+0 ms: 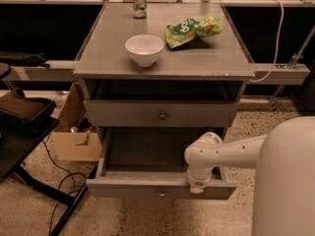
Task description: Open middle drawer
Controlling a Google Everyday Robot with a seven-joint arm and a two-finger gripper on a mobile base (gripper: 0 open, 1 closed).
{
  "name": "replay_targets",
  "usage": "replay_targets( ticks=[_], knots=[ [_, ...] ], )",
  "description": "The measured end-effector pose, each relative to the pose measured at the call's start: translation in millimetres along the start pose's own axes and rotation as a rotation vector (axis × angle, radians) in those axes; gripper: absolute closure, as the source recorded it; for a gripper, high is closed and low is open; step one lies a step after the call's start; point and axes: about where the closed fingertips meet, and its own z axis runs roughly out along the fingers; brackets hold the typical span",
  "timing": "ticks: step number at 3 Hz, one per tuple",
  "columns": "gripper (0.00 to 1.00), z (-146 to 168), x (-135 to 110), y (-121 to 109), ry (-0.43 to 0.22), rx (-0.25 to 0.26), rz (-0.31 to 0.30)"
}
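Observation:
The middle drawer [147,187] is the wide, shallow grey one, pulled out toward me. Its grey inside shows, and a small round knob [161,193] sits at the centre of its flat front. My gripper [197,187] hangs from the white arm [231,151] and rests on the top edge of the drawer front, to the right of the knob. Above it, a taller-fronted grey drawer [197,114] with a bigger knob [162,115] is closed.
On the cabinet top [108,58] stand a white bowl [144,48], a green snack bag [192,31] and a can [140,1]. A cardboard box [74,141], cables [61,178] and a black stand [24,132] are at the left. My white body [288,181] fills the right.

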Motion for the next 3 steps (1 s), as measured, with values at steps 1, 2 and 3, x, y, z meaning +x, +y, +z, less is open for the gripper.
replay_targets(
  ticks=[1,2,3],
  knots=[
    [1.0,0.6,3.7,8.0,-0.001,-0.015,0.011],
    [1.0,-2.2,3.7,12.0,-0.003,-0.026,0.007],
    [1.0,-1.6,2.3,8.0,-0.003,-0.026,0.007]
  ],
)
